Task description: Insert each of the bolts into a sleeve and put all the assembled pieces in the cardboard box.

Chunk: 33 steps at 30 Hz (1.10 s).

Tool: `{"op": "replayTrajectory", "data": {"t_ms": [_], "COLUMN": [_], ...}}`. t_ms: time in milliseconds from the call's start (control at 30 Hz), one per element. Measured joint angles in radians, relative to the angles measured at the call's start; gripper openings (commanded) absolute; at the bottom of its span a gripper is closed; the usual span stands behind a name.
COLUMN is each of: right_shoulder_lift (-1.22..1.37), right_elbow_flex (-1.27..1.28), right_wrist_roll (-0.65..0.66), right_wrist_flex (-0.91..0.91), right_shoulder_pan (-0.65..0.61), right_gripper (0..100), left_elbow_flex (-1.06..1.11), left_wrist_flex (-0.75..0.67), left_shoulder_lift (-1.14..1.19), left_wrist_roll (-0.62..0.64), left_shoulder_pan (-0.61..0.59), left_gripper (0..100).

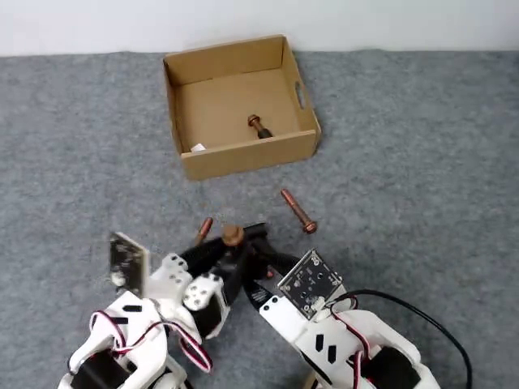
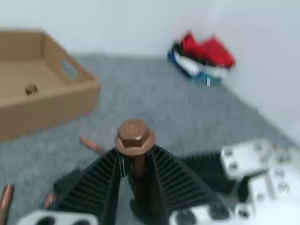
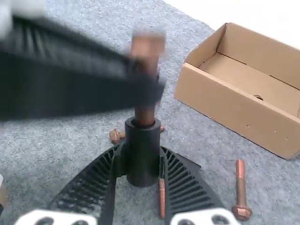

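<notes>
Step in hand: mating.
- My left end effector (image 2: 133, 164) clamped on bolt (image 2: 134, 137), head up, shank tip inside mouth of sleeve (image 3: 142, 152).
- Sleeve pinched upright in my right end effector (image 3: 140, 161).
- Next, I judge: press straight down with axes aligned, then carry to cardboard box (image 1: 243, 156).
- Loose bolt (image 1: 298, 211) waits on table (image 1: 405, 162).

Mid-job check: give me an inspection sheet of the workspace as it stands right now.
Surface: grey carpet, lying flat.
Job's things: cardboard box holds one assembled piece; held bolt stands head-up, shaft entering the sleeve; loose bolt in front of the box; another bolt nearer the arms.
Clutter: white scrap in the box.
Grippers: left gripper shut on the held bolt; right gripper shut on the sleeve.
Cables: black cable loops by the right arm.
Surroundings: white wall; coloured bundle against it.
</notes>
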Motion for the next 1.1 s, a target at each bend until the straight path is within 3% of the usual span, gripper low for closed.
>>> {"op": "replayTrajectory", "data": {"t_ms": [167,367,700,800,933,1100], "right_shoulder_lift": [0.002,0.002,0.0,0.0,0.0,0.017], "right_elbow_flex": [0.003,0.003,0.0,0.0,0.0,-0.038], "right_wrist_roll": [0.006,0.008,0.008,0.008,0.008,0.008], "right_wrist_flex": [0.0,0.002,-0.003,-0.003,-0.003,-0.009], "right_shoulder_pan": [0.0,0.0,0.003,0.031,0.133,0.242], "right_gripper": [0.9,0.9,0.9,0.9,0.8,0.8], "left_elbow_flex": [-0.006,-0.008,-0.109,-0.164,-0.212,-0.166], "left_wrist_flex": [0.074,0.083,0.158,0.158,0.158,0.158], "left_shoulder_lift": [-0.003,-0.003,-0.002,-0.002,-0.002,-0.003], "left_wrist_roll": [-0.048,-0.048,-0.089,-0.097,-0.101,-0.098], "left_shoulder_pan": [0.025,0.023,-0.072,-0.123,-0.209,-0.382], "left_gripper": [1,20,21,18,0,0]}}
